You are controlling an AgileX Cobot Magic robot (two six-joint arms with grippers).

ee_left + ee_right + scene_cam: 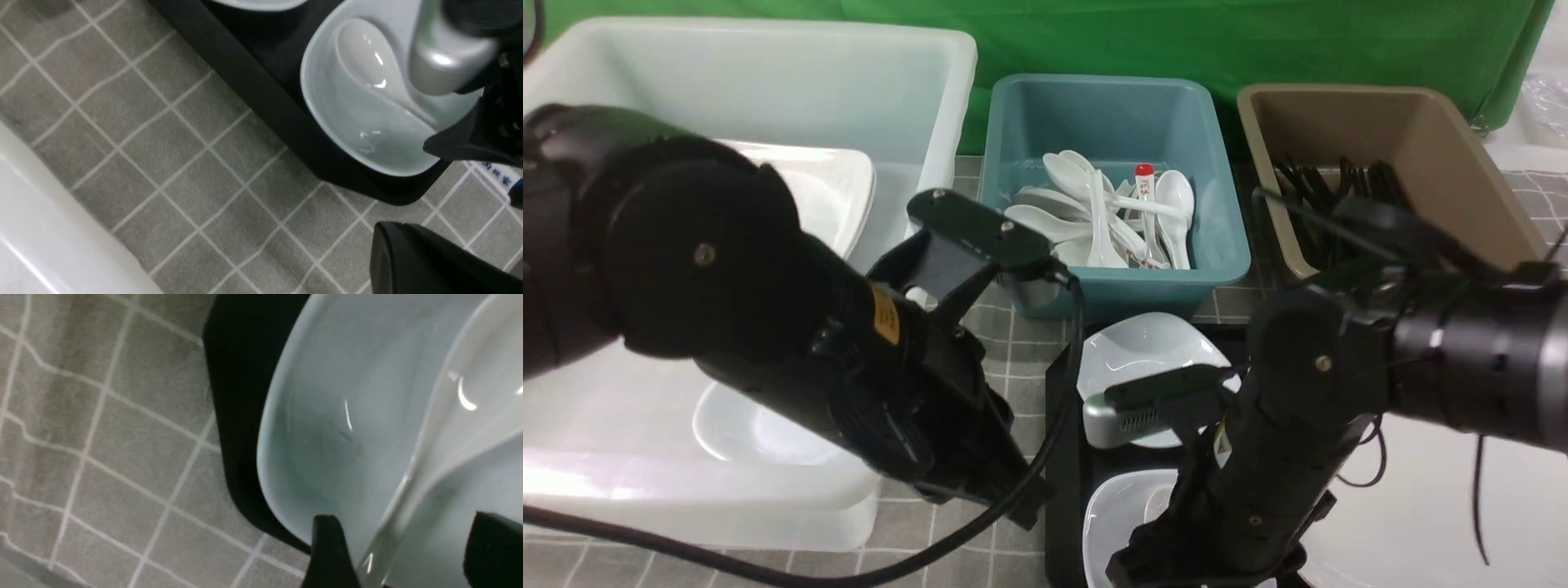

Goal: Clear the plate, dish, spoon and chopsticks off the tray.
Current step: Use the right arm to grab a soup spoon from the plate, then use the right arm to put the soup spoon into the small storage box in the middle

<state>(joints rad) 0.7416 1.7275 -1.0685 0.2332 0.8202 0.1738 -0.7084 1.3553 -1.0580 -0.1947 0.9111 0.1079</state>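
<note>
The black tray [1062, 425] holds two small white dishes. The near dish [1119, 506] has the white spoon [367, 57] lying in it. My right gripper [408, 555] is open low over this dish [327, 416], its fingers on either side of the spoon's handle [384, 539], apart from it. The far dish [1143, 351] is empty. My left gripper [392, 232] looks shut and empty, above the cloth beside the tray's near corner [388, 192]. A large white plate [825, 188] lies in the white tub. I see no chopsticks on the tray; my right arm hides its right part.
The white tub [768, 65] stands at the left. A teal tub [1111, 90] holds several white spoons and a red-tipped one [1145, 170]. A brown tub [1421, 131] holds black chopsticks [1339, 188]. Grey checked cloth [1013, 343] covers the table.
</note>
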